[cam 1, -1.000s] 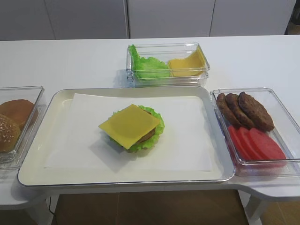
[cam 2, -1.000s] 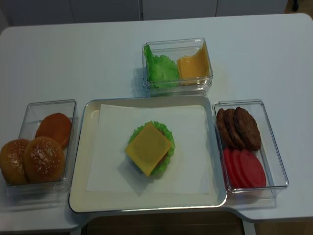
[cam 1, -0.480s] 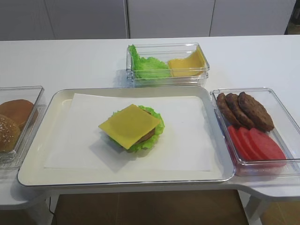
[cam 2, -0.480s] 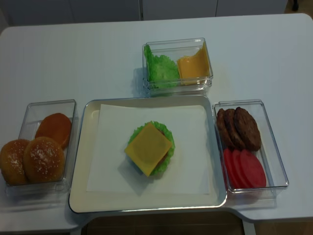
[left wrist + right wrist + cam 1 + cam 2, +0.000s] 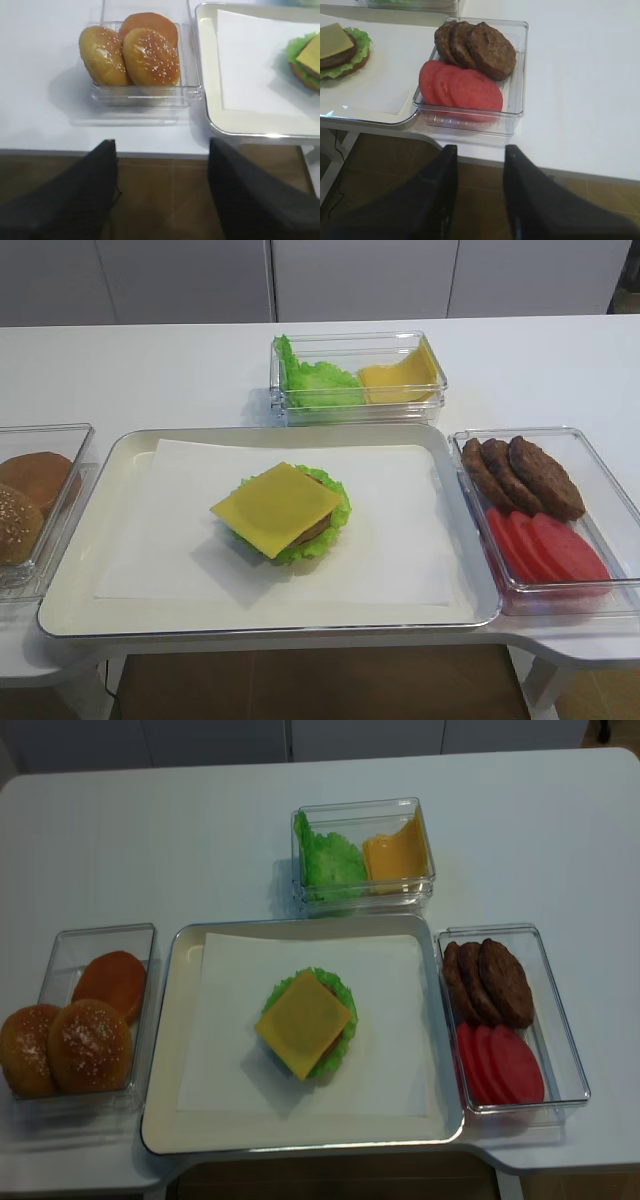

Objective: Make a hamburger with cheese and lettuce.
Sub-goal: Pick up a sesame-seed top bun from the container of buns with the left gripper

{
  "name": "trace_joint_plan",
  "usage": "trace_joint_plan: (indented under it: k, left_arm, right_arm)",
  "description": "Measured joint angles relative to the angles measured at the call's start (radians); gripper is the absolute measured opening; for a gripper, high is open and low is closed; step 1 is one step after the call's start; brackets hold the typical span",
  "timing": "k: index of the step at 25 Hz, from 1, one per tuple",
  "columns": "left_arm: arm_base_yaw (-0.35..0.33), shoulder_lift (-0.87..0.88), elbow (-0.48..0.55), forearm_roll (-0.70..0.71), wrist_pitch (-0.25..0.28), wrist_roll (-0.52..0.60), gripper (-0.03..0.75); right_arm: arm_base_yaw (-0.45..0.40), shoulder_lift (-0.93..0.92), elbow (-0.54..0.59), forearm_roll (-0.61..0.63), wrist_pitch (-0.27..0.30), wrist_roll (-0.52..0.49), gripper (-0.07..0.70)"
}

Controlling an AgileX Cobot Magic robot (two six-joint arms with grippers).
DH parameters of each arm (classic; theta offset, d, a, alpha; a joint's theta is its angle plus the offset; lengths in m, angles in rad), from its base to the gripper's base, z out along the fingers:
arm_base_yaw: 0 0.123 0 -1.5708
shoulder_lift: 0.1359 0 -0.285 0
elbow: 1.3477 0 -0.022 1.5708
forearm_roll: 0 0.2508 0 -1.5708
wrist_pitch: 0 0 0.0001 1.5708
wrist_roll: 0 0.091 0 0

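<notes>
The left gripper (image 5: 162,192) and the right gripper (image 5: 477,192) are seen only in their wrist views, both held off the near edge of the white table (image 5: 200,840) above the floor, with the fingers apart and nothing between them.

On the table, a cream tray (image 5: 160,1050) lined with white paper (image 5: 230,1010) is set along the near edge. The hamburger (image 5: 306,1023) is placed about the middle of that paper: the lettuce (image 5: 343,992) is frilled out around a brown patty (image 5: 316,529), and the cheese (image 5: 276,508) is laid on top with its corners jutting past; no top bun is on it.

By the tray's left edge a clear box (image 5: 70,945) holds sesame buns (image 5: 90,1045) and a plain bun half (image 5: 110,982). By the right edge another clear box (image 5: 560,1020) holds tomato slices (image 5: 500,1065) nearer and spare patties (image 5: 490,982) farther.

Beyond the tray's far edge, a third clear box (image 5: 365,810) contains loose lettuce leaves (image 5: 330,860) on its left and a pile of cheese slices (image 5: 398,852) on its right.
</notes>
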Motion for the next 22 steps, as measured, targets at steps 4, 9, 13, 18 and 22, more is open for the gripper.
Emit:
trace_joint_plan:
  k: [4,9,13,18,22]
  left_arm:
    - [0.0,0.099,-0.066,0.002,-0.009,-0.118,0.43]
    - [0.0,0.262,-0.077,0.037,-0.097,-0.214,0.43]
    - [0.0,0.443,-0.092,0.105,-0.16,-0.265,0.43]
    - [0.0,0.667,-0.191,0.168,-0.198,-0.288,0.43]
    - [0.042,0.829,-0.309,0.182,-0.178,-0.294,0.43]
  right_arm:
    - [0.0,0.0,0.0,0.0,0.0,0.0,0.238]
    - [0.0,0.0,0.0,0.0,0.0,-0.004,0.237]
    - [0.0,0.0,0.0,0.0,0.0,-0.004,0.237]
    - [0.0,0.0,0.0,0.0,0.0,-0.004,0.237]
    - [0.0,0.0,0.0,0.0,0.0,-0.004,0.237]
